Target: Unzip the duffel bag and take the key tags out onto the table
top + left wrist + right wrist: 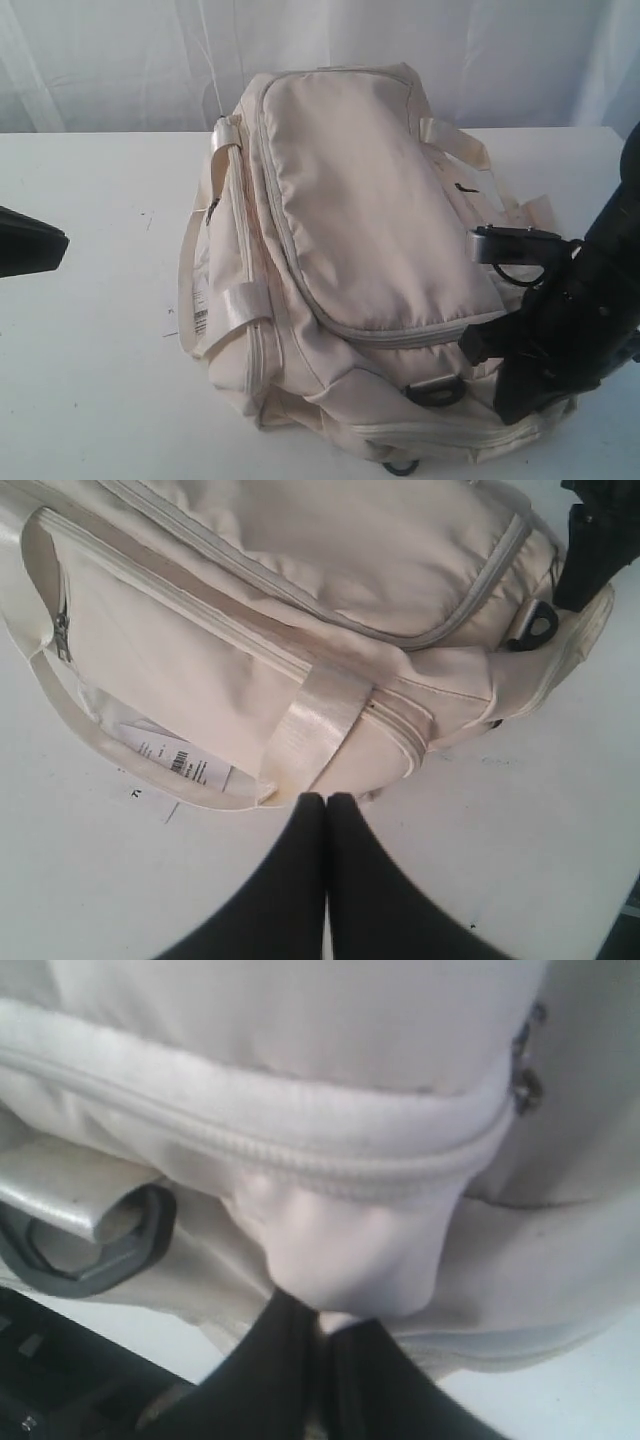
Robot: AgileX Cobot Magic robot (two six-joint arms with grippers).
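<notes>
Duffel bag [370, 230] is laid mid-table [90, 380], reaching from near the far edge toward the near edge. The lid zipper [420, 336] is seen closed where visible. Right gripper [322, 1322] is clamped on a fold of bag fabric at the bag's near-right end, beside the black D-ring [100, 1250]. Left gripper [325, 802] is held over the table's left side, apart from the bag, jaws pressed together, nothing gripped. A barcode paper tag [180, 763] is seen on the bag's left side.

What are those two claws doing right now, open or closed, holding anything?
Left gripper: closed, fingers pressed together, holding nothing.
Right gripper: closed, pinching a fold of the duffel bag fabric.
</notes>
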